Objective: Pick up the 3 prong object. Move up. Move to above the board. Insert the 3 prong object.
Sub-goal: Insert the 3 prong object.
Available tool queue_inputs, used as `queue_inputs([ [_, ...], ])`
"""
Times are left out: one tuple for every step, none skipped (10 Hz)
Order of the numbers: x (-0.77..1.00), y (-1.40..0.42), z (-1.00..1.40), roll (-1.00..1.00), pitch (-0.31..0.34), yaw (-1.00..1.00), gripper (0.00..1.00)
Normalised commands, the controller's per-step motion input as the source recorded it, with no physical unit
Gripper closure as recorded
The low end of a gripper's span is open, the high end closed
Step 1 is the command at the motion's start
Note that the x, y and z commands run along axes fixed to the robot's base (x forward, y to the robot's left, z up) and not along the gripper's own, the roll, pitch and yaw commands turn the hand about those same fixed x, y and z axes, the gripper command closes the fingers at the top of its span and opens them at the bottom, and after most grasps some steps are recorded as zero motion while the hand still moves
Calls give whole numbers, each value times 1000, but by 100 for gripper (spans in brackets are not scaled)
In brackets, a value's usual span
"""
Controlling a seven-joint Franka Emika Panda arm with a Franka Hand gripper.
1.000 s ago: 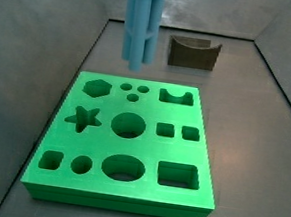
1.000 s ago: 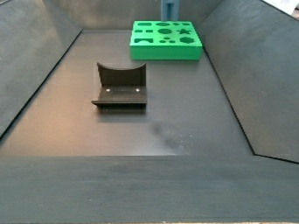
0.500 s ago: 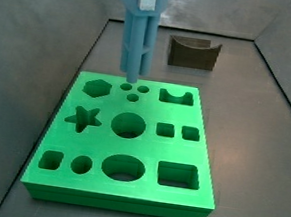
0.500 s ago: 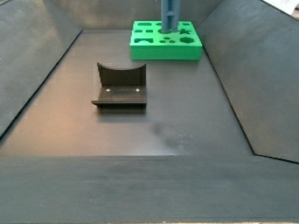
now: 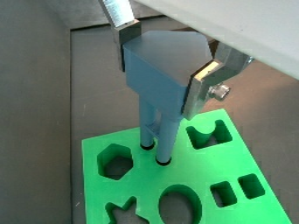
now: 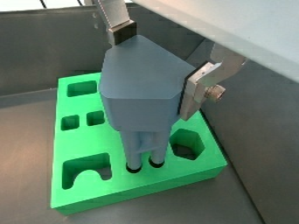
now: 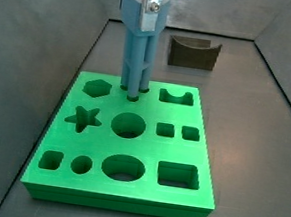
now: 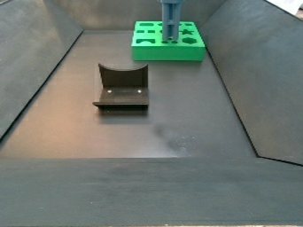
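My gripper (image 5: 163, 63) is shut on the wide top block of the light-blue 3 prong object (image 5: 158, 96), also seen in a wrist view (image 6: 140, 96). The piece stands upright over the bright-green board (image 7: 99, 180). Its prongs (image 7: 135, 64) reach down into the three small round holes near the board's far edge, between the hexagon cutout (image 7: 99, 86) and the notched cutout (image 7: 177, 98). In both wrist views the prong tips are inside the holes. In a side view the object (image 8: 171, 19) stands on the far board (image 8: 154, 51).
The dark fixture (image 8: 122, 89) stands on the grey floor away from the board; it also shows behind the board (image 7: 193, 52). Grey sloped walls (image 8: 35, 71) enclose the floor on the sides.
The gripper has moved down with the 3 prong object. The prongs, which hung above the board a second ago, now sit in the three small holes.
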Motion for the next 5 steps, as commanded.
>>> queue_inputs([
  [57,0,-220,30,-1,71,100],
  [40,0,-211,29,0,74,100],
  [43,0,-189,16,0,69,100],
  [43,0,-220,17,-4,66,100],
  [43,0,-271,86,-7,109,100],
])
